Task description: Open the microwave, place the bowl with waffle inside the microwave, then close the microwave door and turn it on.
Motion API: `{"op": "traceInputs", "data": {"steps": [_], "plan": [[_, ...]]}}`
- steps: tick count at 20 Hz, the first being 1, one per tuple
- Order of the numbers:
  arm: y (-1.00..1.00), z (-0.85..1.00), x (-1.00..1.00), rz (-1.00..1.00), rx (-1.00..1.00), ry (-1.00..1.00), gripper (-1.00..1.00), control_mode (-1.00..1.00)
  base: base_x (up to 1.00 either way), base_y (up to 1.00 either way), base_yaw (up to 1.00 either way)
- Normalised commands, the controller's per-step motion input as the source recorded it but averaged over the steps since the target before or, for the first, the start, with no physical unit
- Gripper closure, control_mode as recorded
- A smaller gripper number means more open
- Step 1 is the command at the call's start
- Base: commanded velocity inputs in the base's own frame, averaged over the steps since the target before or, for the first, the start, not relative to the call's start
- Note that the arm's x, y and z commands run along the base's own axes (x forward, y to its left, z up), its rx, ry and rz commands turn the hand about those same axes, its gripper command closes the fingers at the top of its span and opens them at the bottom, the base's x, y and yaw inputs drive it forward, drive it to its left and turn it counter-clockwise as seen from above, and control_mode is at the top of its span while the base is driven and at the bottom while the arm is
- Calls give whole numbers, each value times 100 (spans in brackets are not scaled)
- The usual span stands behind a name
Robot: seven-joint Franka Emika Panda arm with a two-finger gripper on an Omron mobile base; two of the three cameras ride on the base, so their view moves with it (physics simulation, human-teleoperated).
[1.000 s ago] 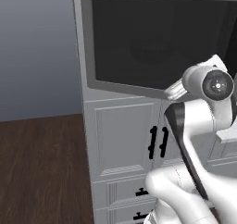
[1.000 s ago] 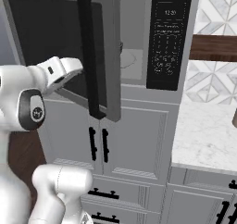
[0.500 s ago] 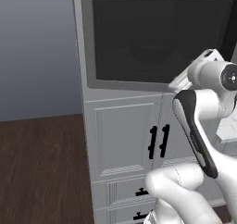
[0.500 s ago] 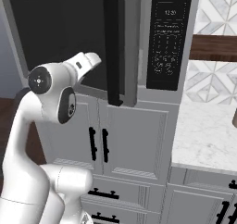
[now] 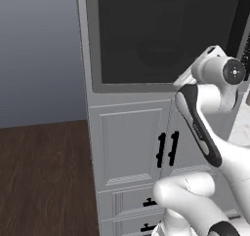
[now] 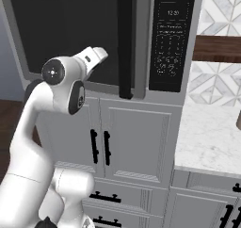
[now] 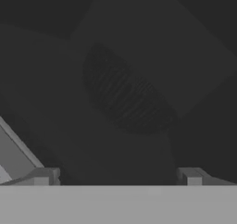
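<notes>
Grey panelled cabinets point(image 6: 136, 137) fill the wall below the microwave point(image 6: 103, 38), which is built in at chest height. Its door point(image 5: 161, 40) is nearly shut, dark glass facing the room, its long side running level; the black bar handle point(image 6: 125, 42) stands upright beside the dotted control panel point(image 6: 172, 38). Behind the glass the bowl point(image 7: 127, 98) shows dimly, its patterned side toward the camera. The arm's elbow point(image 6: 59, 81) is bent high, its forearm reaching up at the window. The claw point(image 7: 118, 174) is just before the glass, its fingers point(image 7: 44, 176) spread wide, holding nothing.
</notes>
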Motion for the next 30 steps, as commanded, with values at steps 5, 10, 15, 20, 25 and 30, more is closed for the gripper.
{"op": "traceInputs", "data": {"steps": [5, 10, 15, 20, 25, 30], "plan": [[0, 0, 41, 0, 0, -9, -100, -100, 0, 0, 0], [0, 0, 48, 0, 0, -6, -100, -100, 0, 0, 0], [0, 0, 59, 0, 0, 0, -100, -100, 0, 0, 0], [0, 0, 56, 0, -1, 0, -100, -100, 0, 0, 0], [-12, 1, -15, 0, 0, 0, -100, -100, 0, 0, 0], [-13, 24, -74, 0, 2, 7, -100, -100, 0, 0, 0]]}}
